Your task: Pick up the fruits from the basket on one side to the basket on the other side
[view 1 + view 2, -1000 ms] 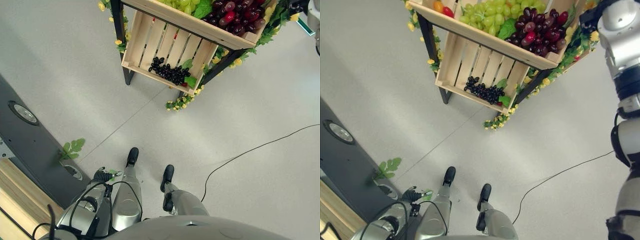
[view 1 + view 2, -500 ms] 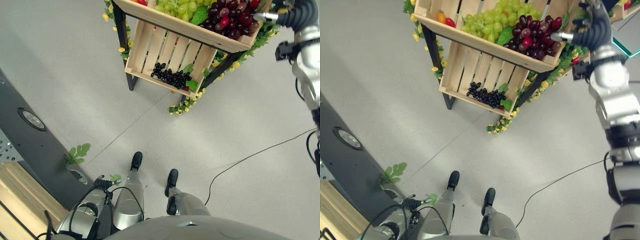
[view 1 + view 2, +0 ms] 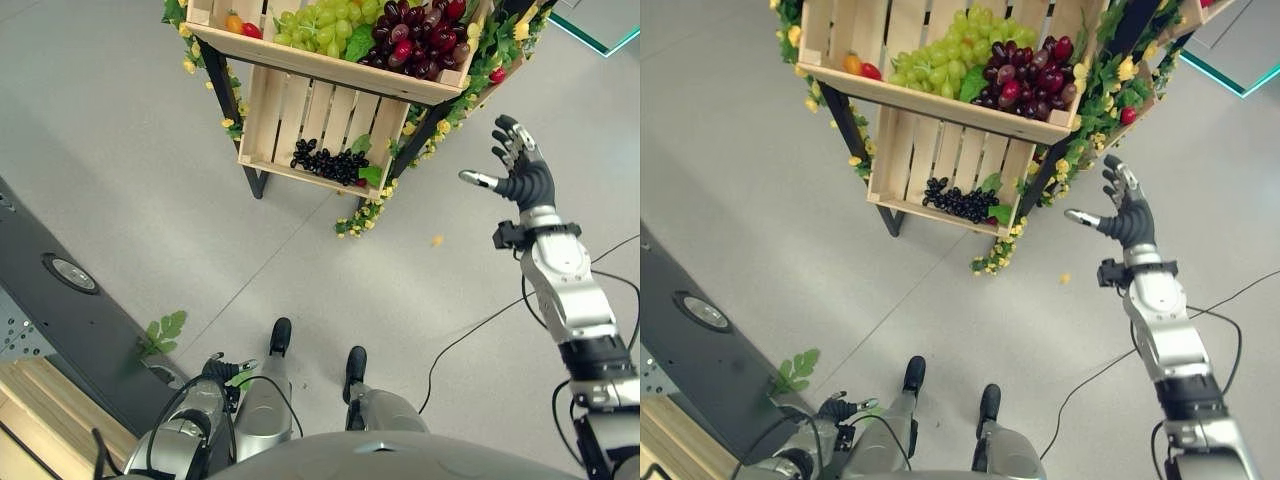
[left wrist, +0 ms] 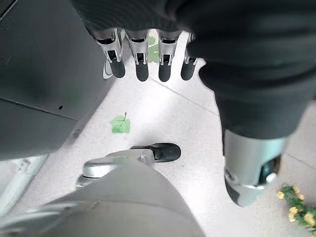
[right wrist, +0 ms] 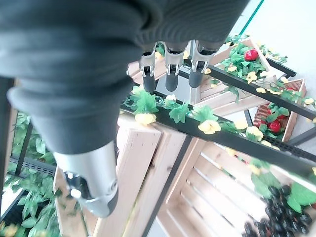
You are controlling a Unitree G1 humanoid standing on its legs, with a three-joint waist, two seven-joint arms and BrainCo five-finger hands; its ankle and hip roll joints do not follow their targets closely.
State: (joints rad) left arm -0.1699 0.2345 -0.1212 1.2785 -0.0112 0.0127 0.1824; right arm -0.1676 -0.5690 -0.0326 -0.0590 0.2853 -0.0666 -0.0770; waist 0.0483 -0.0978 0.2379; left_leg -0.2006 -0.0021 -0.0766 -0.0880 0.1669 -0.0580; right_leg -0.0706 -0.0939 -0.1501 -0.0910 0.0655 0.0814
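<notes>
A shop-like fruit display: wooden crates (image 3: 330, 110) of grapes (image 3: 410, 35).

Below me spreads a pale grey speckled floor (image 3: 120, 150) with a thin seam running across it. A dark curved panel (image 3: 60, 300) with a round fitting (image 3: 70, 273) borders my left, light wood planking (image 3: 40, 400) just beyond it.

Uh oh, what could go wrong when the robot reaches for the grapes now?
The open right hand is in the air beside the stand, close to the black frame wound with a flower garland. Its fingers might snag that garland.

The grapes are piled in the top crate, red bunches beside green. Grabbing one bunch could drag another over the edge.

The left hand hangs low, too far to help.
</notes>
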